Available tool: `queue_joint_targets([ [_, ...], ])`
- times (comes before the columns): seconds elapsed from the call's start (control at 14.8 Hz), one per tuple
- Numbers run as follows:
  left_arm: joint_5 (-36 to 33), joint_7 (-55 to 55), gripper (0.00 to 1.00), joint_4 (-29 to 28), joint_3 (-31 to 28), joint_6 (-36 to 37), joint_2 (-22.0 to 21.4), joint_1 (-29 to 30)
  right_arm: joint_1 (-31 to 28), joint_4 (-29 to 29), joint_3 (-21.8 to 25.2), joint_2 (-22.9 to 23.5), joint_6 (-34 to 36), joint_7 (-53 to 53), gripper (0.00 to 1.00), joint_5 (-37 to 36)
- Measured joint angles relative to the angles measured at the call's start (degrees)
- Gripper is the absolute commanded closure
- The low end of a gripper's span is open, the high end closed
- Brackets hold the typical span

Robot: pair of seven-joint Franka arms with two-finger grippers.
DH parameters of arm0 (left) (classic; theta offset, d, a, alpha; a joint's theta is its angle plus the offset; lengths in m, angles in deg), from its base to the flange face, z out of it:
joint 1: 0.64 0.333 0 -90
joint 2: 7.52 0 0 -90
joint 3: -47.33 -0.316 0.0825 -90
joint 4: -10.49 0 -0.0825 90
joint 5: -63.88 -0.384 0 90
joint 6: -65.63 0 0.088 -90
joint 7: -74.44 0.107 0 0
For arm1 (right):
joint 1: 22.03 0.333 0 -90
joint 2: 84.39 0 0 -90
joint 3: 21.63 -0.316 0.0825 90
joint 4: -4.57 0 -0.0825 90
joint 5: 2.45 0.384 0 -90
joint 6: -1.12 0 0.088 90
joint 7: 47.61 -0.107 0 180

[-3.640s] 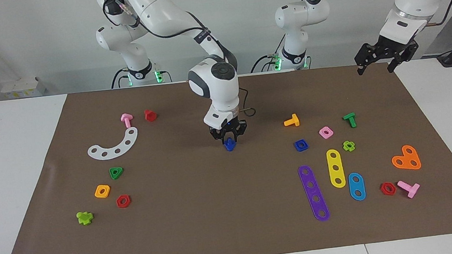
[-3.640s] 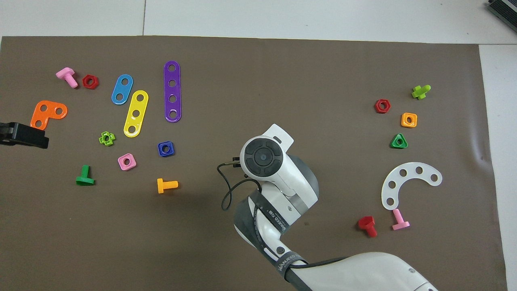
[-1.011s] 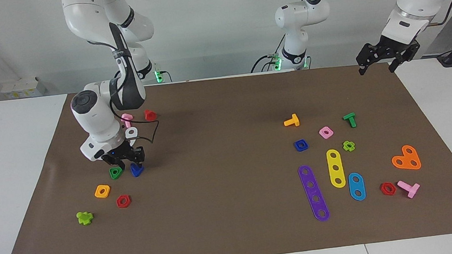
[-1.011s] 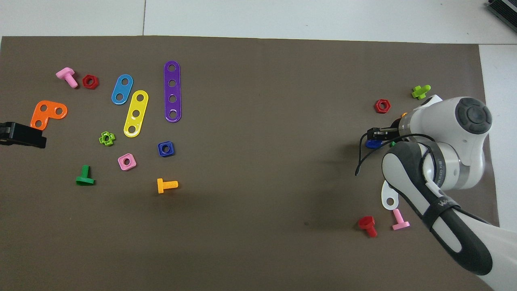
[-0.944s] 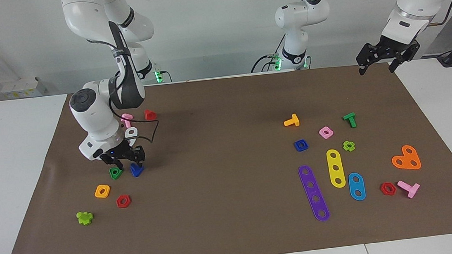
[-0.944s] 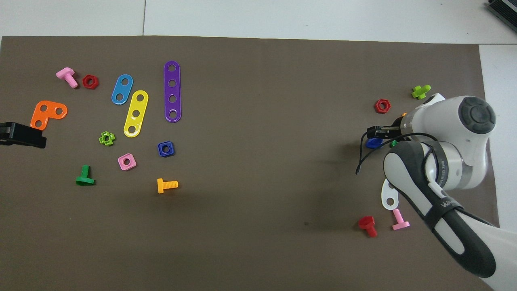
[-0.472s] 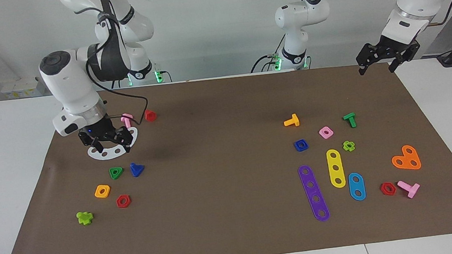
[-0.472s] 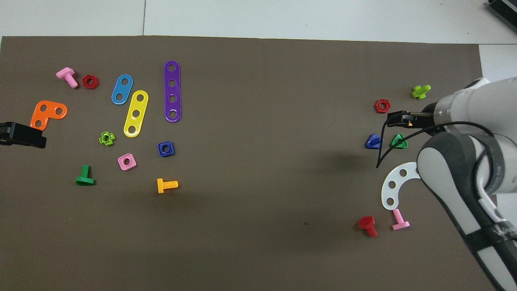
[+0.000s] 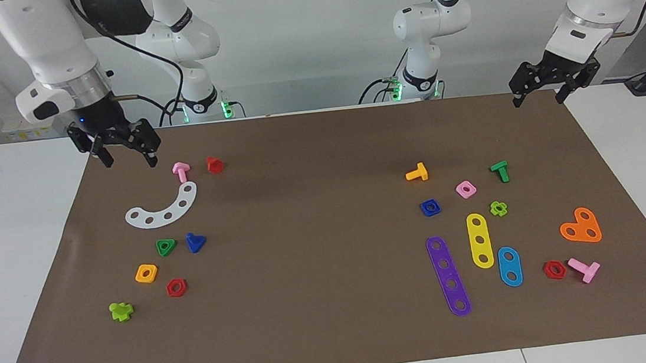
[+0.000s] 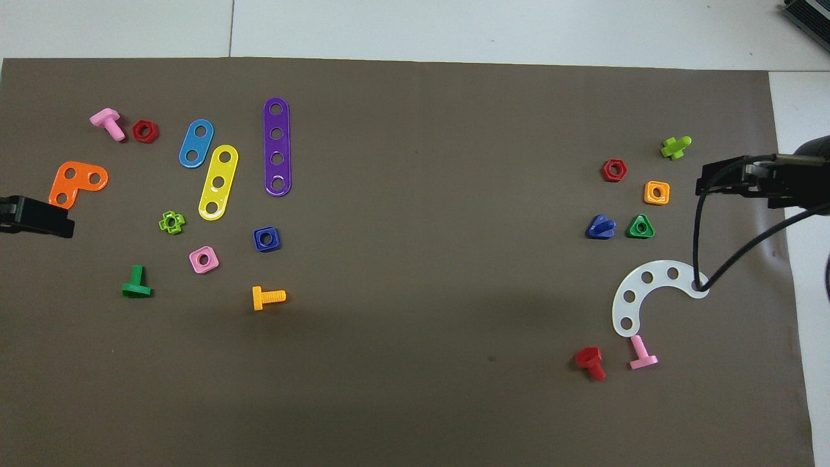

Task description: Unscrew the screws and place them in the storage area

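Blue screw (image 9: 195, 242) stands beside green nut (image 9: 166, 247).

From overhead, the left gripper (image 10: 32, 220) is cut off by the frame's edge. The right gripper (image 10: 746, 181) likewise shows only partly.

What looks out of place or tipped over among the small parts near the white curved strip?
Nothing looks damaged or spilled. The blue screw stands on its head on the brown mat beside the green triangular nut, near the white curved strip. The right gripper hangs open above the mat's edge.
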Motion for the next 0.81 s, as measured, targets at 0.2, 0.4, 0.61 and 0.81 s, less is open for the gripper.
queue_joint_targets([
  [0.2, 0.0, 0.0, 0.00, 0.0, 0.0, 0.0, 0.0, 0.0, 0.0, -1.8, 0.0, 0.0, 2.3, 0.0, 0.01, -0.1],
  [0.4, 0.0, 0.0, 0.00, 0.0, 0.0, 0.0, 0.0, 0.0, 0.0, -1.8, -0.1, 0.3, 4.2, 0.0, 0.01, -0.2],
  [0.61, 0.0, 0.0, 0.00, 0.0, 0.0, 0.0, 0.0, 0.0, 0.4, -1.2, -0.3, 0.2, 4.5, 0.0, 0.01, -0.2],
  [0.81, 0.0, 0.0, 0.00, 0.0, 0.0, 0.0, 0.0, 0.0, 0.6, -0.4, -0.4, 0.1, 4.5, 0.0, 0.01, -0.2],
])
